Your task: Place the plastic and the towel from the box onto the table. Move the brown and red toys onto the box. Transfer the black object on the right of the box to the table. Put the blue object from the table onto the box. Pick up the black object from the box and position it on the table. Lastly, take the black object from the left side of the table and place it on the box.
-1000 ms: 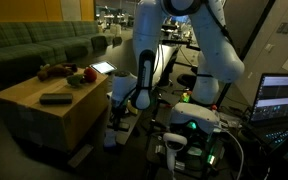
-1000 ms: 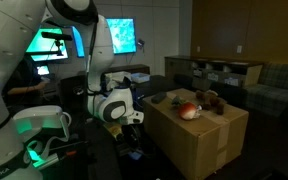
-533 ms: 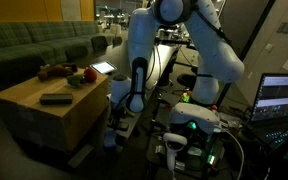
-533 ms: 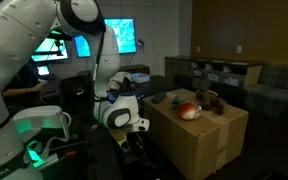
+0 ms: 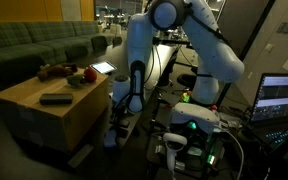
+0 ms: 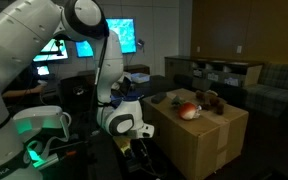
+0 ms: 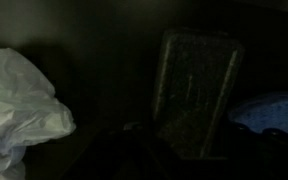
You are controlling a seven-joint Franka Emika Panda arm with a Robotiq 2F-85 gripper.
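Observation:
The tan box (image 5: 34, 112) carries the brown toy (image 5: 52, 70), the red toy (image 5: 88, 74) and a flat black object (image 5: 54, 98). Both toys, red (image 6: 188, 111) and brown (image 6: 210, 99), also lie on the box top (image 6: 199, 135) in the exterior view from the opposite side. My gripper (image 5: 121, 122) hangs low beside the box, over the dark table (image 5: 134, 128). The wrist view is very dark. It shows crumpled white plastic (image 7: 19, 100) at the left, a dark-grey flat rectangular object (image 7: 194, 90) in the middle and the pale-blue object (image 7: 274, 115) at the right. My jaws are lost in shadow.
A green sofa (image 5: 29, 45) stands behind the box. Lit monitors (image 6: 119, 35) and a laptop (image 5: 282, 98) flank the robot base (image 5: 189, 125). Cables and gear crowd the floor near the base.
The arm has bent over and lowered the gripper further beside the box toward the table. The things on the box have not moved.

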